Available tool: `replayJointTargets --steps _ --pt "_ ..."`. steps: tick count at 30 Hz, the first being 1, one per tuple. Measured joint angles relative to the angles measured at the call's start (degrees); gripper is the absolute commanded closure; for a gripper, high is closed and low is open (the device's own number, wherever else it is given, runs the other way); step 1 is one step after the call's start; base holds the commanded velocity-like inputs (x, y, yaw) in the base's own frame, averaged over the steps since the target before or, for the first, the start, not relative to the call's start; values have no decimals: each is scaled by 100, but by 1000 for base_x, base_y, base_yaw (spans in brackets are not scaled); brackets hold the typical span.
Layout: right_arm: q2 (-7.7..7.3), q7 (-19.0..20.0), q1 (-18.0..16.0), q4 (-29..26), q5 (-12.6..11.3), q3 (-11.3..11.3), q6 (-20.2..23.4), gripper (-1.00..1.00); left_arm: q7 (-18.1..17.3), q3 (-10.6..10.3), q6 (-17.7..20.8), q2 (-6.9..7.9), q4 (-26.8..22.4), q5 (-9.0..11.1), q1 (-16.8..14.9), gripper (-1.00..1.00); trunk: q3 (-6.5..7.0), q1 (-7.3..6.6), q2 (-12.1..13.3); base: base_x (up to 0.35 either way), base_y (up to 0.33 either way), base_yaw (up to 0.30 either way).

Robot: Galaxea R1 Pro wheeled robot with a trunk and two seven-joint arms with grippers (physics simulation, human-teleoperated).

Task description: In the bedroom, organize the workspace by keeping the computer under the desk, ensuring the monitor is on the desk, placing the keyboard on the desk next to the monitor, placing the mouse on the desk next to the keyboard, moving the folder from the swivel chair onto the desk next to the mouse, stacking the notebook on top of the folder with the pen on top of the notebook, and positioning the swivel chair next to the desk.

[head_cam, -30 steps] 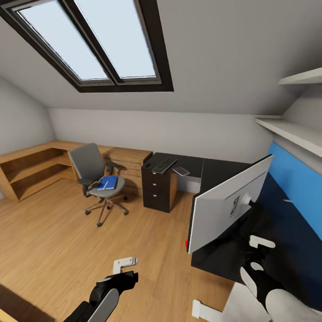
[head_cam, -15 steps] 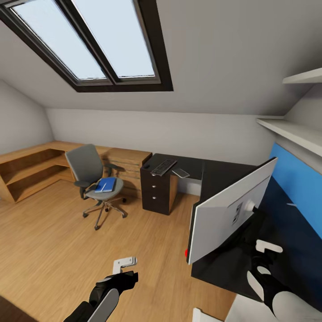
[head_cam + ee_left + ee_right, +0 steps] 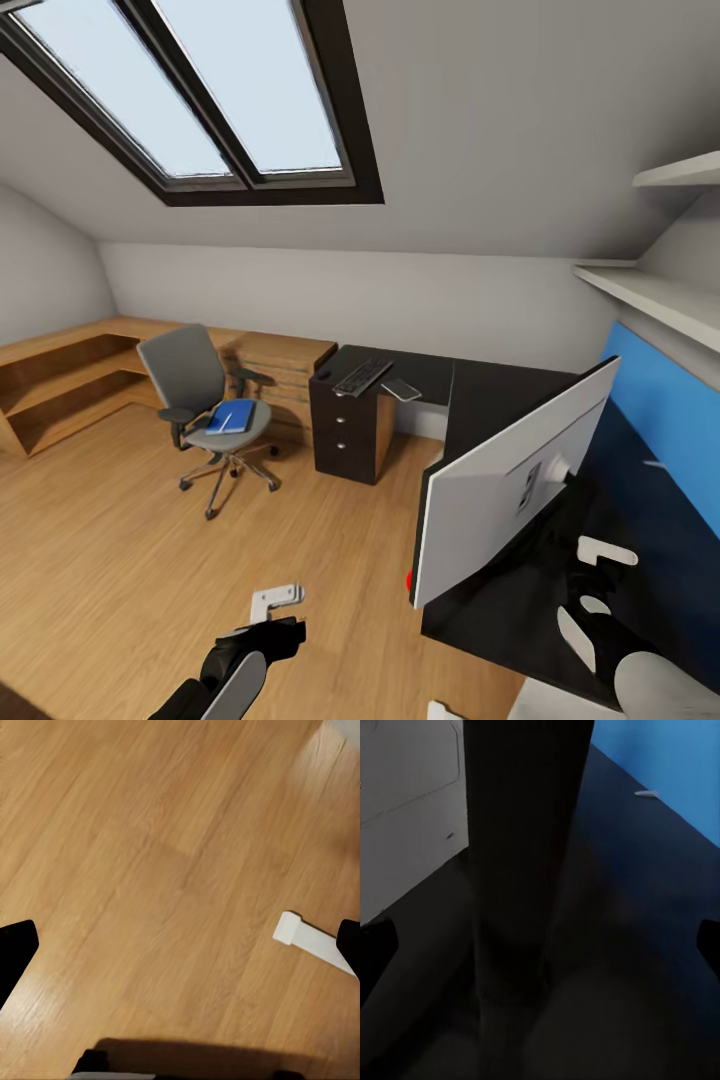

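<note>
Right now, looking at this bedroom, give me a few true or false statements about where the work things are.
1. The folder lies on the swivel chair seat. True.
2. The keyboard is on the floor. False: it lies on the desk.
3. The monitor stands on the desk, its silver-white back toward the camera. True.
4. The left hand holds the folder. False: it hangs over bare wood floor, open and empty.

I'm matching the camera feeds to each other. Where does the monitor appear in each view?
Head view: monitor, silver back facing the camera, at right on the desk.
Right wrist view: its grey back at one edge, black stand centre.
Left wrist view: wood floor.
Shared landmark: the desk's blue back panel.
</note>
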Motion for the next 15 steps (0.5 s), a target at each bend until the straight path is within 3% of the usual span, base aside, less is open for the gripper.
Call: replayJointTargets --steps 15 --pt "-1 0 1 0 6 3 0 -100 -1 0 -9 -17 109 6 0 -100 0 -1 0 112 -1 0"
